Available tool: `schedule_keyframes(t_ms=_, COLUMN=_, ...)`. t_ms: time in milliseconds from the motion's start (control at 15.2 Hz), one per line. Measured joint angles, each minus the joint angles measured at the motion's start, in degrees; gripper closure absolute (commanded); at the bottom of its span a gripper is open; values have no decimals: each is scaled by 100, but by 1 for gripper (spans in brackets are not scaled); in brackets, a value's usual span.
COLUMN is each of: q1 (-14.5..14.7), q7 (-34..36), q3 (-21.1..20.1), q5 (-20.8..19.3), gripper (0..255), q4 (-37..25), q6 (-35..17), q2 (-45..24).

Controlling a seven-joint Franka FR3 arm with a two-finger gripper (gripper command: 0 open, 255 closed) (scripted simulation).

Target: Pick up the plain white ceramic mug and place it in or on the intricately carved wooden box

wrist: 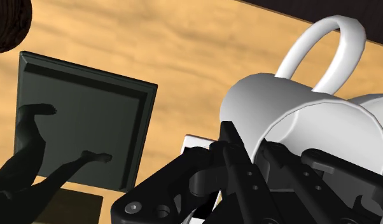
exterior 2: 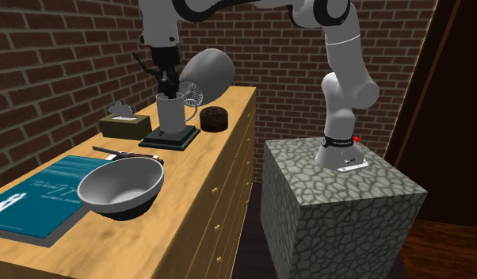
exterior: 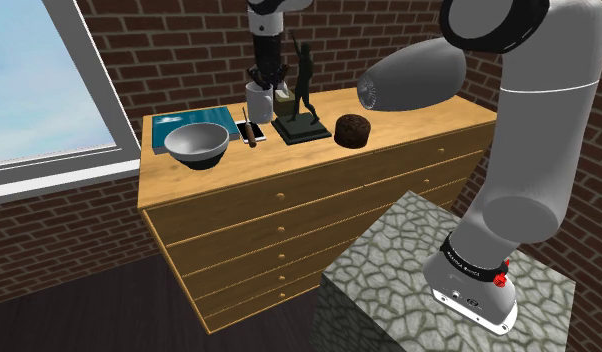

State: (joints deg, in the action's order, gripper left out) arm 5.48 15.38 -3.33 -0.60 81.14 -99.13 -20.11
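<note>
Top of a light wooden chest of drawers (exterior: 414, 125): a teal book (exterior: 194, 120) at the shoulder view's left end, a grey bowl (exterior: 197, 143) just beside it at the front edge, a dark statuette (exterior: 301, 122) on a square base mid-top, a tissue box (exterior: 285, 102) behind it, and a round dark box (exterior: 352, 131) nearer the front.

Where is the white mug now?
In the shoulder view the white mug is at the back of the dresser, rim clasped by the fingers, just left of the dark statuette.

Statuette (exterior: 305, 82) between mug (exterior: 259, 102) and box (exterior: 352, 131)
</note>
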Motion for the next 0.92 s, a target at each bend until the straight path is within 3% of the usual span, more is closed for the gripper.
schedule_keyframes(t_ms=264, q1=3, q7=1, q3=-1, q5=0, gripper=255, q4=-328, q6=314, q2=-14)
schedule_keyframes(t_ms=528, q1=-214, q7=-308, q3=99, q5=34, gripper=255, q4=37, q6=284, q2=317)
schedule_keyframes(t_ms=924, q1=-633, q7=-972, q3=348, q5=80, gripper=255, q4=1141, q6=5, q2=1142)
